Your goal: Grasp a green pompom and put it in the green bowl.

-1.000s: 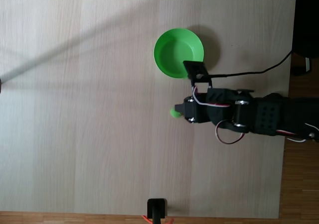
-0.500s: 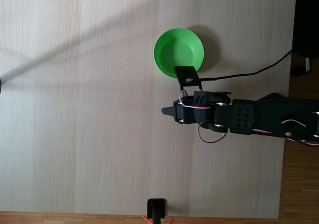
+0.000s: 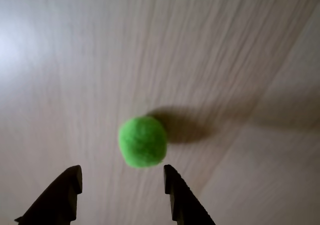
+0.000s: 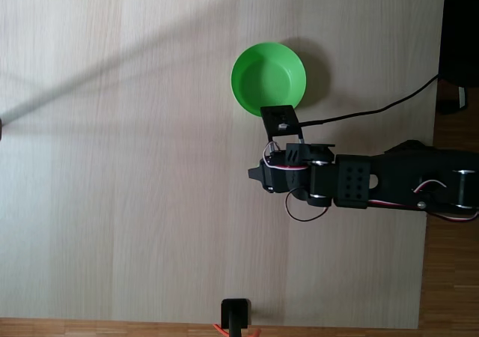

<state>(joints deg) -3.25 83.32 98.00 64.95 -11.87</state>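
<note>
- In the wrist view the gripper point(image 3: 121, 177) has its jaws spread wide, the two dark fingertips point(image 3: 70, 182) standing apart at the bottom edge with nothing between them.
- The green pompom point(image 3: 142, 141) lies on the pale wooden table point(image 3: 75, 60) just ahead of the fingertips, clear of both.
- It sits nearer the right-hand fingertip of that view than the left one, roughly in line with the gap but off its middle.
- The pompom casts a soft shadow point(image 3: 182, 126) on the table to its right in that view.
- In the fixed view the black arm point(image 4: 374, 187) reaches in from the right edge, its gripper end point(image 4: 258, 177) pointing left; the arm covers the pompom there.
- The green bowl point(image 4: 268, 79) stands upright on the table above the gripper end in that view, off to one side of the jaws and near them, and it is empty.
- A small black bracket point(image 4: 281, 121) on the wrist overlaps the bowl's lower rim in that view.
- A black cable point(image 4: 389, 106) runs from the arm toward the table's right edge.
</note>
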